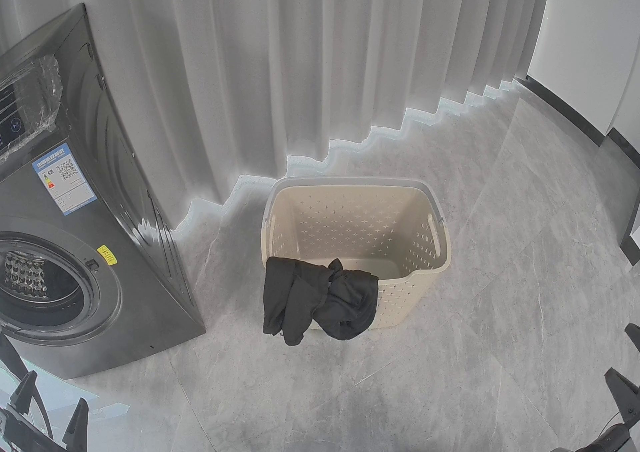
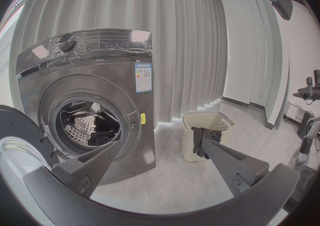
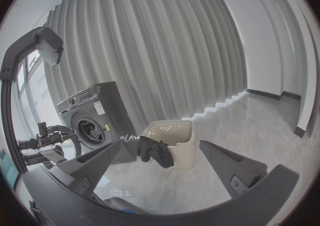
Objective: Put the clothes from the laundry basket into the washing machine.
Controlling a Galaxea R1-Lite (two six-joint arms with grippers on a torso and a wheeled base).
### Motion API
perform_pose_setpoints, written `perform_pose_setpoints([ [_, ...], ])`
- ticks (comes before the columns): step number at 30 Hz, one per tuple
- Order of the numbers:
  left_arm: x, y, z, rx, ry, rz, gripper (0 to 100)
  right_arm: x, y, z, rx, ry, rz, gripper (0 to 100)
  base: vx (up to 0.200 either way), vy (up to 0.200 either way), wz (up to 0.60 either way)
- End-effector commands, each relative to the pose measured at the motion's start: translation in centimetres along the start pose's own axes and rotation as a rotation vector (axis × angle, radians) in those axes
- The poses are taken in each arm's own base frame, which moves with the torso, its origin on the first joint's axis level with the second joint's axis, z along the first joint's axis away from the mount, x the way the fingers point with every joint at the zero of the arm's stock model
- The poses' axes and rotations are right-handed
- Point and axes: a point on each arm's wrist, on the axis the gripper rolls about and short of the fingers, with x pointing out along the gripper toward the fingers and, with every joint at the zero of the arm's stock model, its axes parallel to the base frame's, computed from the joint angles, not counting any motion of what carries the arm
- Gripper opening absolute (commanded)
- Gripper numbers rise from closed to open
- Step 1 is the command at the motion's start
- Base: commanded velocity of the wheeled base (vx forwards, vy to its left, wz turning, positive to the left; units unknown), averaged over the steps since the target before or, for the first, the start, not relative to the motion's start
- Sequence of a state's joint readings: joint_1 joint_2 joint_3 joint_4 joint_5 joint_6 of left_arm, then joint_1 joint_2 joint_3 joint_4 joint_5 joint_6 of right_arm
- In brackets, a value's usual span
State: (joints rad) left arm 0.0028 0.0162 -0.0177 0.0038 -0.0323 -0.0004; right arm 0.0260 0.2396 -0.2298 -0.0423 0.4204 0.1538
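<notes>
Clothes (image 1: 320, 300): one dark bundle, slung over the near rim of the laundry basket (image 1: 427, 196), at the corner toward the washing machine (image 1: 87, 193). Partly inside, mostly hanging down the outer wall. Probably left that way for an easy pinch from above, with no digging into the basket. Standing on the floor (image 1: 480, 353) by the curtain (image 1: 300, 40), just beside the washer's side. Low at the near left corner of the head view, left claw (image 1: 50, 406), fingers apart, nothing held. Near right edge, right claw (image 1: 630, 363), likewise spread and bare. Both well apart from the basket.

Left wrist view: left claw (image 2: 160, 142) wide apart, aimed level between washer (image 2: 100, 70) and basket (image 2: 213, 120). Door (image 2: 20, 143) swung fully open, porthole facing the arm, so ready for loading. Dark lump (image 2: 100, 136) low in the drum, maybe a garment; hard to tell. Bundle (image 2: 198, 136) seen draped on the rim.

Right wrist view: right claw (image 3: 160, 144) also wide apart, empty, pointing level toward the basket (image 3: 181, 136) from well off. Bundle (image 3: 155, 151) on the corner facing the washer (image 3: 96, 116).

Judged as a pre-reach pose for both arms, the left nearly still, the right moving. Next step likely an approach to the rim and a grab of the bundle.
</notes>
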Motion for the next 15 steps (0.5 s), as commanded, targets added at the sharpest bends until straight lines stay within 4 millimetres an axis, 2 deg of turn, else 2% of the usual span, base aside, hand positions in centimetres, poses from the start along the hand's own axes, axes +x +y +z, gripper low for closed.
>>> perform_pose_setpoints([
  [1, 0.0, 0.0, -0.5, 0.000, 0.001, 0.000, 100, 5.9, -2.0, 1.7, 0.151, 0.265, 0.116, 100, 0.000, 0.000, 0.00],
  [6, 0.0, 0.0, -0.5, 0.000, 0.002, 0.000, 100, 10.0, -2.5, 1.3, 0.186, 0.370, 0.243, 100, 0.000, 0.000, 0.00],
  [15, 0.0, 0.0, -0.5, 0.000, 0.001, 0.000, 100, 13.8, -1.6, 0.5, 0.181, 0.456, 0.379, 100, 0.200, 0.000, 0.00],
])
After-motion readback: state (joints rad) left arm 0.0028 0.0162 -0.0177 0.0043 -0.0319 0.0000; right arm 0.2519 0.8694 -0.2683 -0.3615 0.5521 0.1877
